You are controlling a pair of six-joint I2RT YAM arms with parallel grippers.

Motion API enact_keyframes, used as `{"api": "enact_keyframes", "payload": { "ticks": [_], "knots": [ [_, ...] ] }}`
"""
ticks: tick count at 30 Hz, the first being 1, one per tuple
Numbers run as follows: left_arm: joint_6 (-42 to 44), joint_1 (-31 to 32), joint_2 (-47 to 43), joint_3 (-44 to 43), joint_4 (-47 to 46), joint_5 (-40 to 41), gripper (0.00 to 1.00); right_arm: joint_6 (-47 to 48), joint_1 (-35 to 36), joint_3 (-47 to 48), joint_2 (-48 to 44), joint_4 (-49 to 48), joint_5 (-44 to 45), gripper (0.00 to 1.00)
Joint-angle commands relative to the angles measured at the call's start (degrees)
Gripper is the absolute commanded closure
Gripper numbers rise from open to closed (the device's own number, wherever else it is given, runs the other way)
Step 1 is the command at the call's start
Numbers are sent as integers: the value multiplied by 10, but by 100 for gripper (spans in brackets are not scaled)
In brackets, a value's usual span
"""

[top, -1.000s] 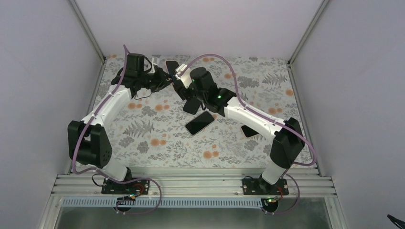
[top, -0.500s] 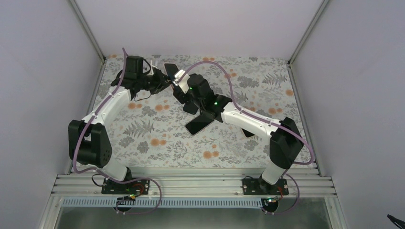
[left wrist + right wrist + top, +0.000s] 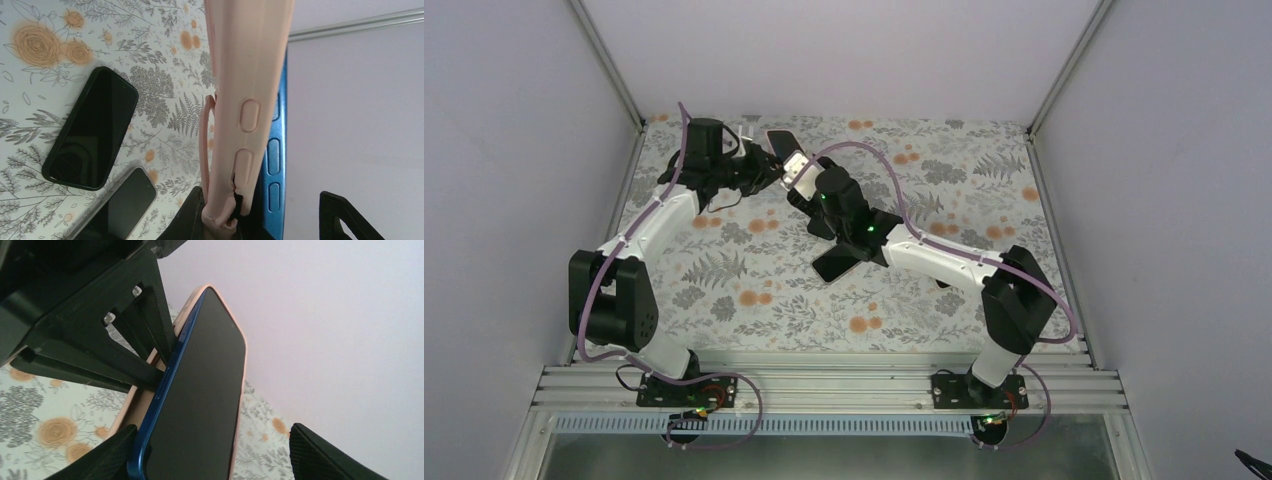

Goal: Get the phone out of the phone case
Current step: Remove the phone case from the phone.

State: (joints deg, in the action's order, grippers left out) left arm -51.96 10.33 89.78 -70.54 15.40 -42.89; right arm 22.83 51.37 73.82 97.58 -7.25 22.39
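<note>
Looking down from above, both arms reach toward the far side of the flowered table [image 3: 984, 170], a little left of centre: the left gripper [image 3: 759, 165] holds the phone [image 3: 781, 139] up off the surface, and the right gripper [image 3: 796, 172] has its nose right at it, elbow swung wide over a handset [image 3: 836, 265] lying flat (a spare, not the one being worked). From the left wrist, the pink phone case [image 3: 250, 100] stands nearly on end with its lower end pinched tight in the clamped left jaws, and the phone's blue edge [image 3: 274, 165] already shows proud of the case along one side, so I'd judge the peeling-out step is in hand, partly done. From the right wrist, the dark screen [image 3: 200, 380] fills the middle, the case rim wrapped round its far corner, and the right gripper's fingers [image 3: 105, 455] stand apart on either side of the phone; the right-hand one is plainly clear of it, the left-hand one may just be brushing the blue edge, hard to say. Next it probably needs to close on the phone's bare edges and draw it away while the left keeps the case pinned
</note>
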Motion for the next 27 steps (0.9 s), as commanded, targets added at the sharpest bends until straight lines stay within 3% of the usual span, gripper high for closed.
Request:
{"api": "enact_keyframes", "payload": {
  "ticks": [1,8,17,27],
  "knots": [
    [-20,-3,-19,11,-39,-72,98,70,-13,-25,14,-80,96,33],
    [-19,-3,-27,21,-44,-72,98,101,-14,-28,21,-112,108,54],
    [-1,-3,-26,17,-28,-46,98,86,-23,1,6,-81,100,96],
    [17,-3,-33,29,-13,-11,97,33,-44,39,-19,-25,60,96]
  ]
}}
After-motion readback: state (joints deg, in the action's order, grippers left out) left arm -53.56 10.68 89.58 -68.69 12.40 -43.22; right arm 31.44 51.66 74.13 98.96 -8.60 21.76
